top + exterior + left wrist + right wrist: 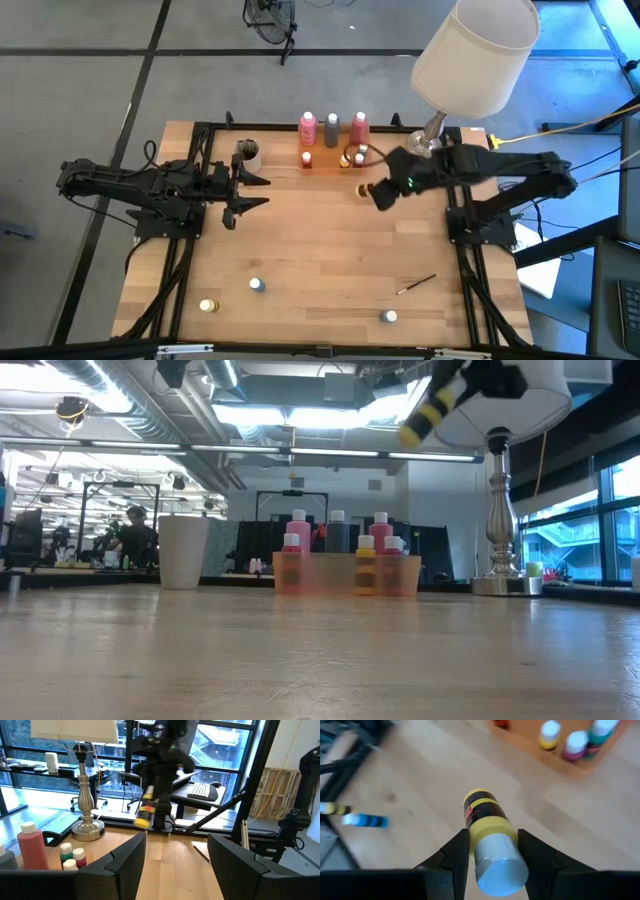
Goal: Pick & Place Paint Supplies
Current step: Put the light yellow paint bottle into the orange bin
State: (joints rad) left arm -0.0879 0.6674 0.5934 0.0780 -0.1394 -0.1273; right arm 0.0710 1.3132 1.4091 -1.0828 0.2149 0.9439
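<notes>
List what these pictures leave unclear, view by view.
- High view: the lampshade covers the floor beyond the table's far right corner; the brush is too small to show its bristles.
- Low view: the right gripper and its yellow paint pot are blurred.
- Right wrist view: the label on that pot is unreadable.
- Left wrist view: the pink bottle is cut off below by the left gripper.

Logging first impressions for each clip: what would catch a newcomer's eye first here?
The right gripper, raised above the table's back half near the orange tray, is shut on a small yellow paint pot with a black label. Behind it a big white lamp stands at the back right corner, beside the tray's three tall bottles. The left gripper waits open over the table's left side.
</notes>
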